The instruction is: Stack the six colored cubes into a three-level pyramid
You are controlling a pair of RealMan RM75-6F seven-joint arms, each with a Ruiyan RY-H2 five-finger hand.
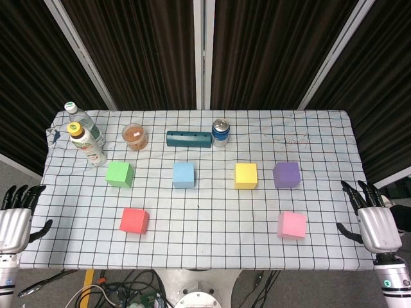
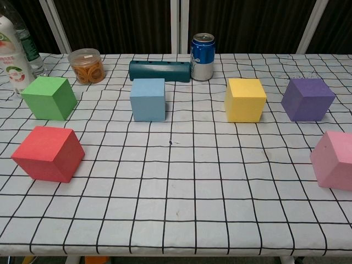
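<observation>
My left hand (image 1: pixel 14 221) waits off the bench (image 1: pixel 212 250) edge, fingers (image 1: pixel 19 192) spread and holding nothing. Five cubes lie unstacked around the blue cube (image 1: pixel 183 174): green cube (image 1: pixel 119 174) left of it, red cube (image 1: pixel 134 221) nearer-left, yellow cube (image 1: pixel 245 175) and purple cube (image 1: pixel 286 174) right, pink cube (image 1: pixel 291 225) nearer-right. All sit well apart from both hands. I judge building the base row first, cubes touching, serves best. My right hand (image 1: pixel 377 226) is likewise spread, empty.
</observation>
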